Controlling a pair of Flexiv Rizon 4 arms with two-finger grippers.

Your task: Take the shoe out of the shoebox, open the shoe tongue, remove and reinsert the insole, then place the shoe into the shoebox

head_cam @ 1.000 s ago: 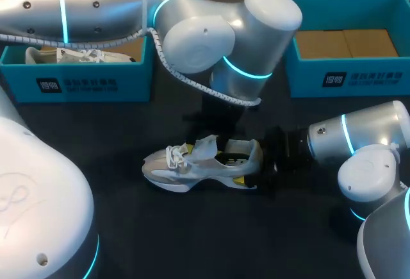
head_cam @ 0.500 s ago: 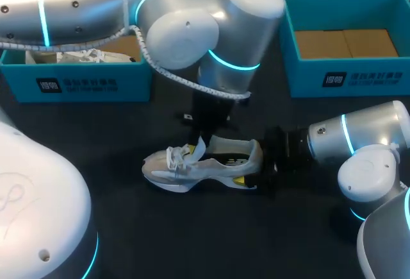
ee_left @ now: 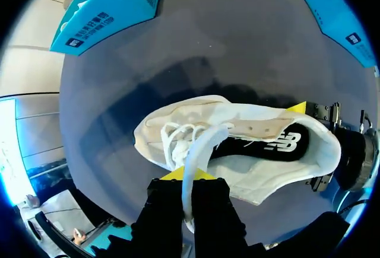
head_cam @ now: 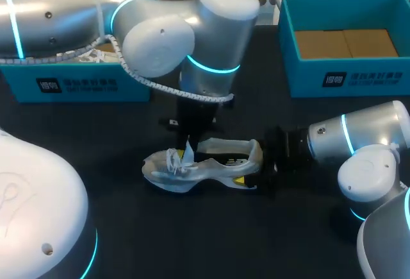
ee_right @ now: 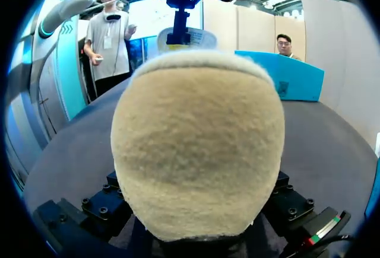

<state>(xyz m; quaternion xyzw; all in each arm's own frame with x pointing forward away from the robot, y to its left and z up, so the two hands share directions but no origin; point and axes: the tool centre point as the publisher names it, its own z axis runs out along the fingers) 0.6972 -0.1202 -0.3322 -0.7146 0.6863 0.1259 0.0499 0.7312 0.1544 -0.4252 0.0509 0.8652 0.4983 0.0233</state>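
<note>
Left gripper (head_cam: 188,152): pointed down from above the shoe's midsection, yellow tips nearly together and clamped on the tongue (ee_left: 198,154), which stood lifted as a narrow pale strip.

Right gripper (head_cam: 251,167): lay low along the table (head_cam: 192,240) at the heel end, its fingers set against the two sides of the heel and pinching it; one yellow tip (ee_left: 297,107) showed at the far side of the collar.

Shoe (head_cam: 211,167): rested upright on its sole near the table's middle, toe toward my left arm, outside both boxes. Upper was off-white, the laces (ee_left: 178,136) white and loosely bunched, and the heel (ee_right: 199,145) a rounded, fuzzy beige surface. Sole was thick and curved up at the toe.

Insole (ee_left: 267,145): black with white print, seated flat inside the open collar.

Left shoebox (head_cam: 77,83): teal card, straight walls, at the far edge, partly covered by my left arm.

Right shoebox (head_cam: 346,77): teal, open top, brown card floor.

Both boxes stood well apart from the shoe, with a band of matte dark tabletop showing between; more dark surface ran from the shoe to the near edge.
</note>
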